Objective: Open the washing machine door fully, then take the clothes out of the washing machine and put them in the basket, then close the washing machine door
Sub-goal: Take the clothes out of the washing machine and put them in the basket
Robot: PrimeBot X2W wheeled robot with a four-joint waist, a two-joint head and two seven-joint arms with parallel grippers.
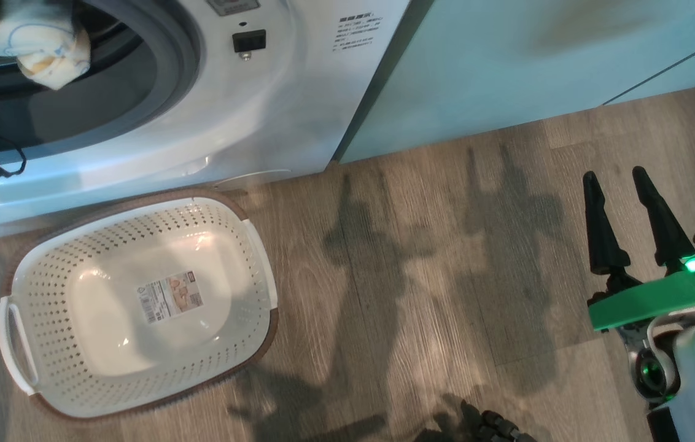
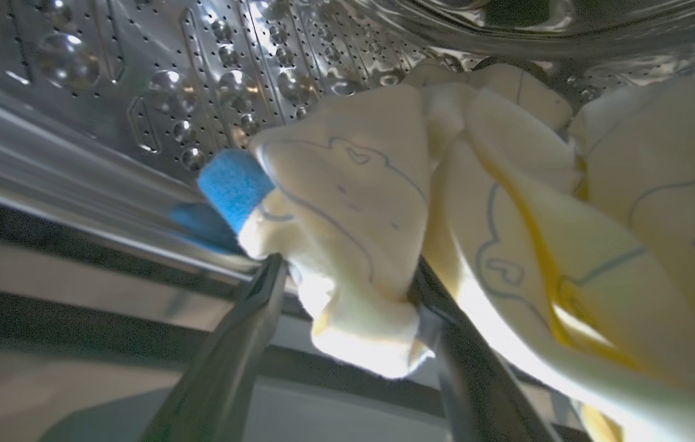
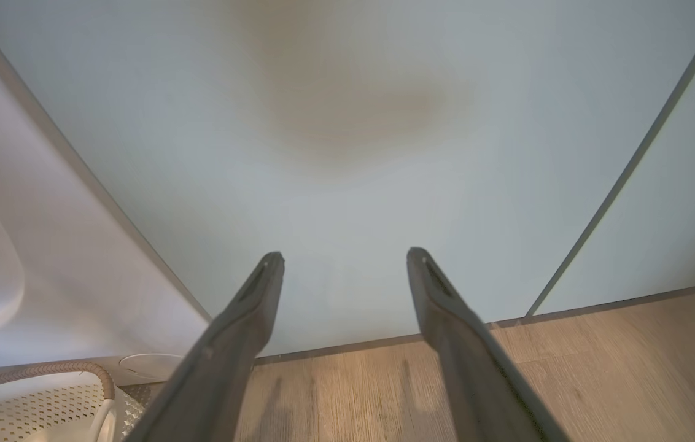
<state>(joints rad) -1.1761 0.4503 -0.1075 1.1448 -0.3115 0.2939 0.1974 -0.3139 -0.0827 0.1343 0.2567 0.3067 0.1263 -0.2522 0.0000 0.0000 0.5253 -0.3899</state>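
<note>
Two left pincer (image 2: pixel 347 265) fingers apart, clothes (image 2: pixel 353 184) fold between them

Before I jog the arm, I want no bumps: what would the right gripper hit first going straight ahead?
Probably the pale green cabinet door; nothing shows between it and the open right gripper.

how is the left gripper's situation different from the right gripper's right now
The left gripper reaches into the washing machine, while the right gripper hangs over the wood floor, facing a pale green cabinet. A fold of the clothes sits between the left gripper's fingers, but nothing lies between the right gripper's. Both have their dark fingers spread wide open.
</note>
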